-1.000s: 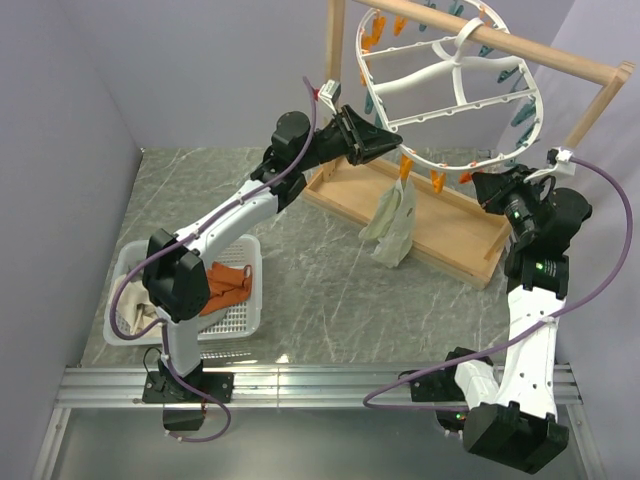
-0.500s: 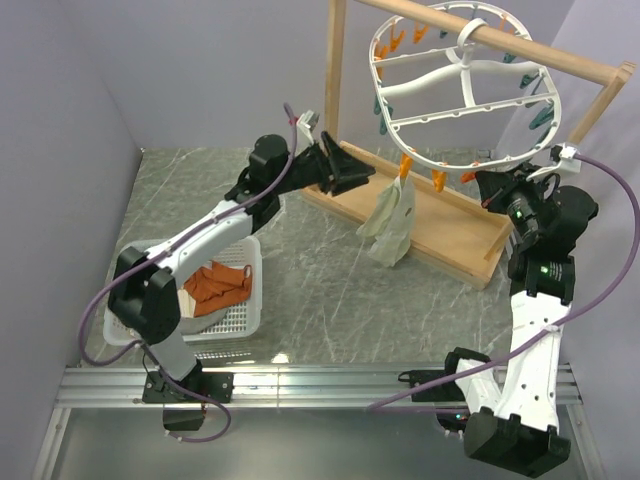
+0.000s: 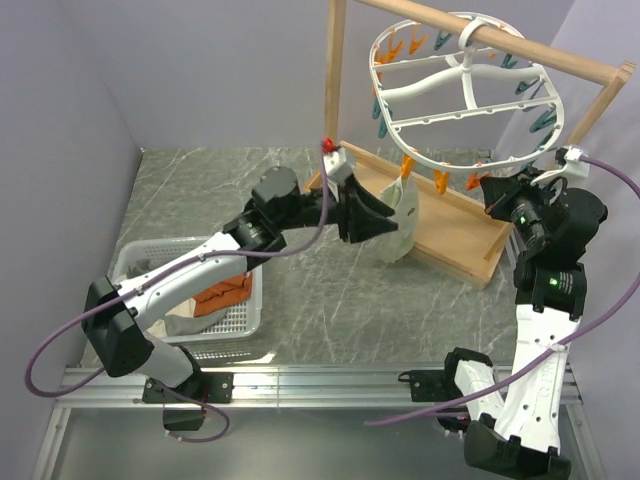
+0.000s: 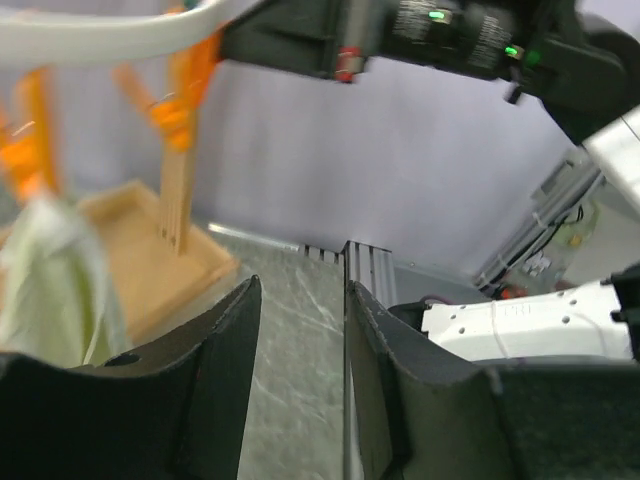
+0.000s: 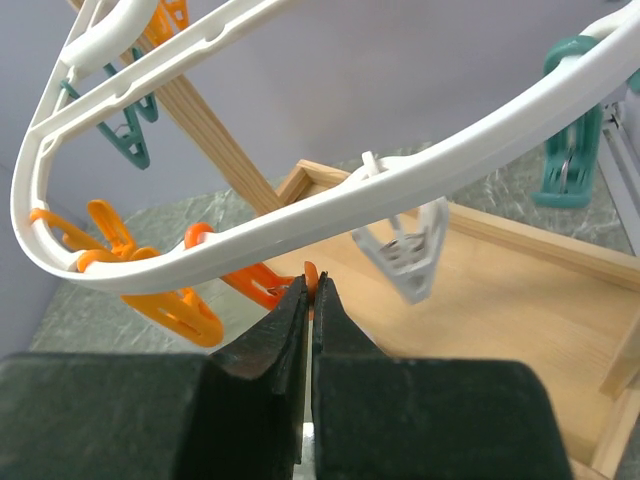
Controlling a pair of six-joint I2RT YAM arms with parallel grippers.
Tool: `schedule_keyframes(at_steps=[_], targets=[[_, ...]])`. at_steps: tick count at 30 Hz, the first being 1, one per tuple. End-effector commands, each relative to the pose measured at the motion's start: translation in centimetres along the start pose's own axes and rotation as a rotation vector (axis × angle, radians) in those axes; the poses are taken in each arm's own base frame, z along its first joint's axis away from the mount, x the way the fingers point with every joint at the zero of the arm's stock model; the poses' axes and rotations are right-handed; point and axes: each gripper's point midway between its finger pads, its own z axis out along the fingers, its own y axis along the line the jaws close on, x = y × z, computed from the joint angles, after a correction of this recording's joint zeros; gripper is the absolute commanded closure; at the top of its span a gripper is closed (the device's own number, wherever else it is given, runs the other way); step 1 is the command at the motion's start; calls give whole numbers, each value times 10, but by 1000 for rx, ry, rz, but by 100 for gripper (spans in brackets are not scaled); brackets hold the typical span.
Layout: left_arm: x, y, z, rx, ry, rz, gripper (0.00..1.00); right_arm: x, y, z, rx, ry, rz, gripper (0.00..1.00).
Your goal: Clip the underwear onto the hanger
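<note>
The underwear hangs pale and limp from an orange clothespin on the near rim of the white hanger, over the wooden base. My left gripper is right beside the cloth at its left, jaws open with only table showing between them; the underwear sits right of its fingers. My right gripper is under the hanger rim at the right, shut on the end of an orange clothespin.
The wooden frame stand carries the hanger on its top rod. A white basket at the left holds an orange-rust cloth. Teal clothespins line the hanger's far rim, and a white clothespin hangs near my right fingers.
My left arm came away from the hanger rim, swung to the hanging underwear, jaws wider. My right gripper closed on the orange clothespin. The hanger tilted.
</note>
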Motion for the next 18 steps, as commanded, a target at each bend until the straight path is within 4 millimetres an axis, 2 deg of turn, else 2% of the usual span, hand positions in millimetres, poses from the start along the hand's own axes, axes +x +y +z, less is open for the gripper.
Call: schedule_keyframes(at_steps=[1,4,5,7,10,16,18], targets=[[-27,-20,21,68,-109,305,54,6,5,-12,12,46,4,100],[-29,-31,46,112,-142,362,54,1,7,-15,16,39,3,100],[-28,-31,58,112,-152,383,54,1,9,-15,10,40,3,100],[-32,-30,68,119,-179,396,54,1,11,-15,-4,47,7,100],[-27,-24,92,133,-186,418,55,4,12,-15,-6,54,8,100],[-23,-14,123,144,-212,461,54,7,13,-17,-13,58,11,100],[-21,-18,131,140,-226,474,54,9,13,-16,-13,61,12,100]])
